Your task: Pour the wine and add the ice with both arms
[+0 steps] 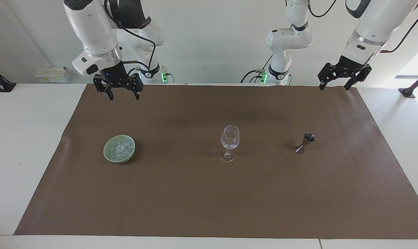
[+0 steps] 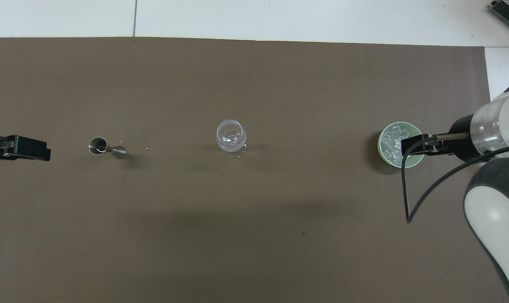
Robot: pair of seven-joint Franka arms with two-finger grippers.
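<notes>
An empty-looking clear wine glass (image 1: 229, 141) (image 2: 231, 139) stands upright mid-mat. Toward the right arm's end sits a pale green bowl (image 1: 107, 154) (image 2: 380, 145) holding several ice cubes (image 1: 120, 148) (image 2: 390, 142). A steel jigger (image 1: 305, 142) (image 2: 105, 147) stands toward the left arm's end. No wine shows. My right gripper (image 1: 124, 98) (image 2: 411, 145) hangs open and empty, high above the mat beside the bowl. High over the middle of the mat's side at the left arm's end, my left gripper (image 1: 334, 88) (image 2: 40, 148) is open and empty too.
A brown mat (image 1: 209, 200) covers most of the white table (image 1: 26, 138). A tiny pale speck (image 2: 147, 148) lies on the mat between jigger and glass. The right arm's black cable (image 2: 406, 189) loops over the mat near the bowl.
</notes>
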